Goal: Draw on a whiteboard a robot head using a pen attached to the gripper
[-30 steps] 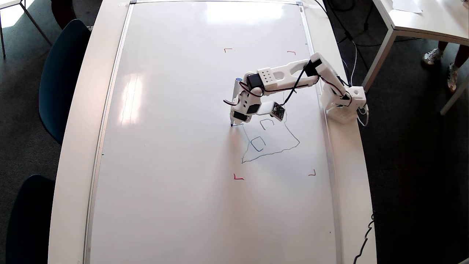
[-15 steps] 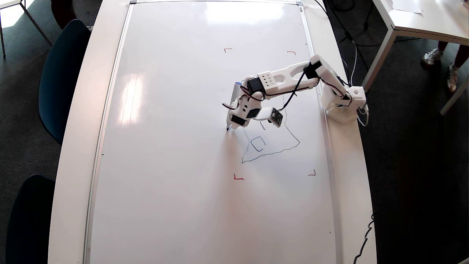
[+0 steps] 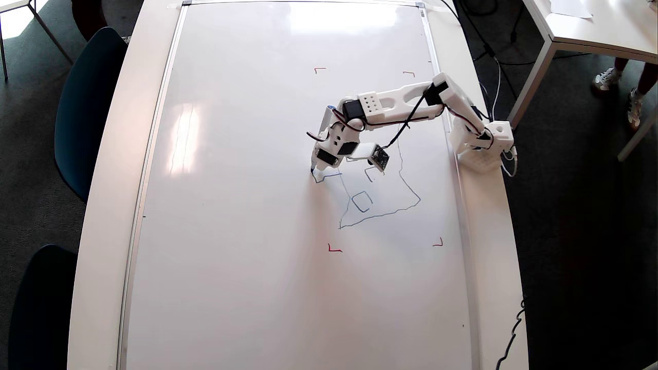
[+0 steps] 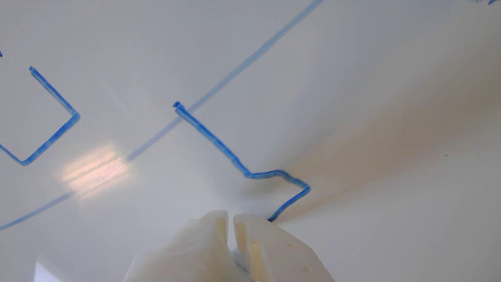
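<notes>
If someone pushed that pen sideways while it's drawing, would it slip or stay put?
Probably stays: the pen looks attached to the gripper. The tip could skid, since the whiteboard is glossy. The pen looks slim and stiff, so bending seems unlikely.

pen [image 3: 320,140] tip on whiteboard [image 3: 247,205] | robot head [image 3: 380,198] right of tip, overhead view

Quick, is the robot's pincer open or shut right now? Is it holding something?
Pincer: shut on nothing, attached pen's tip down on the whiteboard.
</notes>
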{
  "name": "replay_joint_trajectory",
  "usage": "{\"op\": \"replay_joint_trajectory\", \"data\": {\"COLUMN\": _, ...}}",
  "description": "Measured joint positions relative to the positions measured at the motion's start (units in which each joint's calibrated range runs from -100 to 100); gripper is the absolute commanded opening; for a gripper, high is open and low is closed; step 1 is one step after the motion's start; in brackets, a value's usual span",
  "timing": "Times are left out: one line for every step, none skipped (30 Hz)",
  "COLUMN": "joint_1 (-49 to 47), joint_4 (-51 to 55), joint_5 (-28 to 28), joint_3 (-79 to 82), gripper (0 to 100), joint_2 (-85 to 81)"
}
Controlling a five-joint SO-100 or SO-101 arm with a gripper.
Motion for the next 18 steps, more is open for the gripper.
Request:
{"op": "replay_joint_trajectory", "data": {"joint_1": 0.2, "joint_4": -0.1, "joint_5": 0.6, "joint_3": 0.3, "gripper": 1, "joint_2": 0.0}}
{"op": "replay_joint_trajectory", "data": {"joint_1": 0.4, "joint_4": -0.2, "joint_5": 1.1, "joint_3": 0.4, "gripper": 1, "joint_2": 0.0}}
{"op": "replay_joint_trajectory", "data": {"joint_1": 0.4, "joint_4": -0.2, "joint_5": 1.3, "joint_3": 0.5, "gripper": 1, "joint_2": 0.0}}
{"op": "replay_joint_trajectory", "data": {"joint_1": 0.5, "joint_4": 0.6, "joint_5": 1.5, "joint_3": 0.8, "gripper": 1, "joint_2": -0.1}}
{"op": "replay_joint_trajectory", "data": {"joint_1": 0.5, "joint_4": 0.9, "joint_5": 1.7, "joint_3": 1.1, "gripper": 1, "joint_2": -0.1}}
{"op": "replay_joint_trajectory", "data": {"joint_1": 0.5, "joint_4": 1.5, "joint_5": 2.1, "joint_3": 1.9, "gripper": 1, "joint_2": -0.8}}
{"op": "replay_joint_trajectory", "data": {"joint_1": 0.5, "joint_4": 1.7, "joint_5": 2.4, "joint_3": 3.1, "gripper": 1, "joint_2": -1.4}}
{"op": "replay_joint_trajectory", "data": {"joint_1": 0.5, "joint_4": 1.8, "joint_5": 2.5, "joint_3": 4.0, "gripper": 1, "joint_2": -2.0}}
{"op": "replay_joint_trajectory", "data": {"joint_1": 0.6, "joint_4": 1.8, "joint_5": 2.6, "joint_3": 5.9, "gripper": 1, "joint_2": -3.1}}
{"op": "replay_joint_trajectory", "data": {"joint_1": 0.6, "joint_4": 1.8, "joint_5": 2.8, "joint_3": 6.5, "gripper": 1, "joint_2": -3.5}}
{"op": "replay_joint_trajectory", "data": {"joint_1": 0.6, "joint_4": 1.8, "joint_5": 2.8, "joint_3": 7.7, "gripper": 1, "joint_2": -4.2}}
{"op": "replay_joint_trajectory", "data": {"joint_1": 0.6, "joint_4": 1.9, "joint_5": 2.8, "joint_3": 8.7, "gripper": 1, "joint_2": -4.8}}
{"op": "replay_joint_trajectory", "data": {"joint_1": 0.3, "joint_4": 1.9, "joint_5": 2.8, "joint_3": 10.0, "gripper": 1, "joint_2": -5.6}}
{"op": "replay_joint_trajectory", "data": {"joint_1": 0.1, "joint_4": 1.9, "joint_5": 2.8, "joint_3": 10.3, "gripper": 1, "joint_2": -5.9}}
{"op": "replay_joint_trajectory", "data": {"joint_1": 0.1, "joint_4": 1.9, "joint_5": 2.8, "joint_3": 11.0, "gripper": 1, "joint_2": -6.3}}
{"op": "replay_joint_trajectory", "data": {"joint_1": -0.1, "joint_4": 1.9, "joint_5": 2.8, "joint_3": 11.2, "gripper": 1, "joint_2": -6.6}}
{"op": "replay_joint_trajectory", "data": {"joint_1": -0.4, "joint_4": 1.9, "joint_5": 2.8, "joint_3": 11.3, "gripper": 1, "joint_2": -6.7}}
{"op": "replay_joint_trajectory", "data": {"joint_1": -0.7, "joint_4": 1.9, "joint_5": 2.8, "joint_3": 11.3, "gripper": 1, "joint_2": -6.7}}
